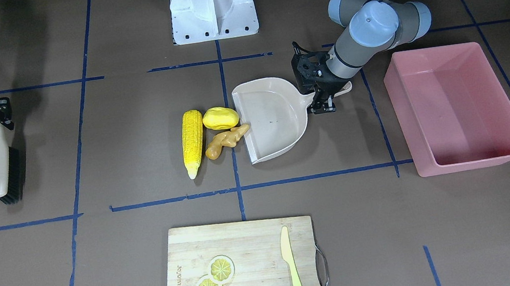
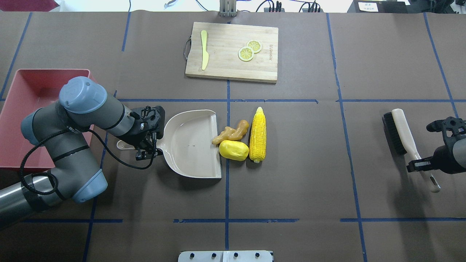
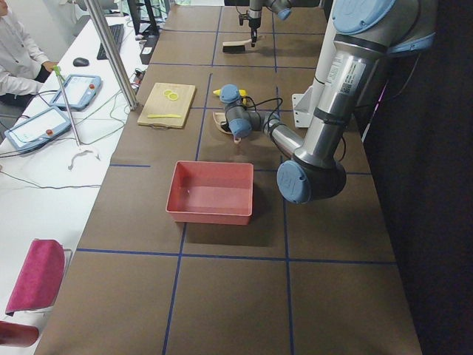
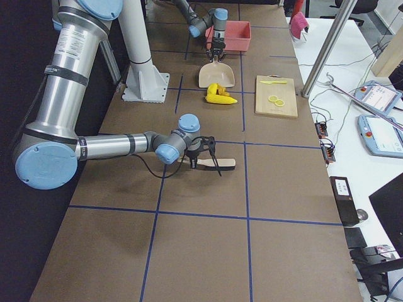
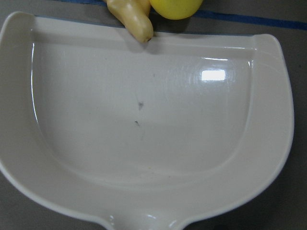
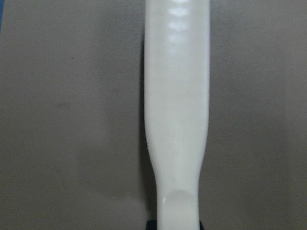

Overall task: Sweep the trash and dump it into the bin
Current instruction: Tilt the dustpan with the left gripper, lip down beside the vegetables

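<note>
The trash lies mid-table: a long yellow corn cob (image 2: 257, 134), a yellow potato-like lump (image 2: 233, 150) and a tan ginger root (image 2: 232, 133). The ginger's tip touches the open lip of the beige dustpan (image 2: 189, 142), and the left wrist view shows it there too (image 5: 132, 19). My left gripper (image 2: 147, 147) is closing on the dustpan's handle, and the pan rests flat on the table. The pink bin (image 2: 25, 91) stands behind my left arm and holds nothing. My right gripper (image 2: 418, 163) is shut on the handle of a black-bristled brush (image 2: 400, 133) far to the right of the trash.
A wooden cutting board (image 2: 233, 51) with two lemon slices (image 2: 249, 50) and a pale knife (image 2: 204, 54) lies at the far edge. The white robot base (image 1: 212, 6) stands at the near edge. Blue tape lines cross the brown table.
</note>
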You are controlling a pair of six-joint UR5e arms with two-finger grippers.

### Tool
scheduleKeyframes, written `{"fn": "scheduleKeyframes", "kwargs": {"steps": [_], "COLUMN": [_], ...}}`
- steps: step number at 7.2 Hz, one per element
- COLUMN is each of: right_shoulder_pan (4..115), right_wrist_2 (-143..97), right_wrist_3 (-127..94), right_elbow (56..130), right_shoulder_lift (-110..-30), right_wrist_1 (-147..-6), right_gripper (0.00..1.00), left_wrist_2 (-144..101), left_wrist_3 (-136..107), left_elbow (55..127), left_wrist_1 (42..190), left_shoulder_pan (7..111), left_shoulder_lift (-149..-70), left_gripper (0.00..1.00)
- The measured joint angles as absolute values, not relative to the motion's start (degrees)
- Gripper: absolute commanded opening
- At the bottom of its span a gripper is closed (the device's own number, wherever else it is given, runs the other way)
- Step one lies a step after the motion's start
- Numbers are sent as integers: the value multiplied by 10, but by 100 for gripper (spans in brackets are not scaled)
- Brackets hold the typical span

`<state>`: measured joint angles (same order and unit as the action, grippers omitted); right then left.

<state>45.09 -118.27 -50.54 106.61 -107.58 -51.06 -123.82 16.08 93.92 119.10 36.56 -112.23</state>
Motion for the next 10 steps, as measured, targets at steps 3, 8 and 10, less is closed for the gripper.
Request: {"fn": "scheduleKeyframes", "kwargs": {"steps": [3,8,10], "right_shoulder_pan": [451,451,452], "right_wrist_2": [-1183,-1183,-1183], "right_wrist_3": [-505,-505,-505], "right_elbow": [1066,1066,1066], "right_shoulder_lift": [-1076,-1076,-1077], "right_wrist_1": [-510,-510,-510], "right_gripper": [0,0,0], "left_wrist_2": [-1208,-1204,-1174], "left_wrist_3": [164,165,166], "left_elbow": [945,950,957], "left_wrist_1": [1189,1187,1188], "left_shoulder_pan": [370,387,387], "left_shoulder_lift": [-1123,-1121,-1125], "left_gripper": [14,7,6]}}
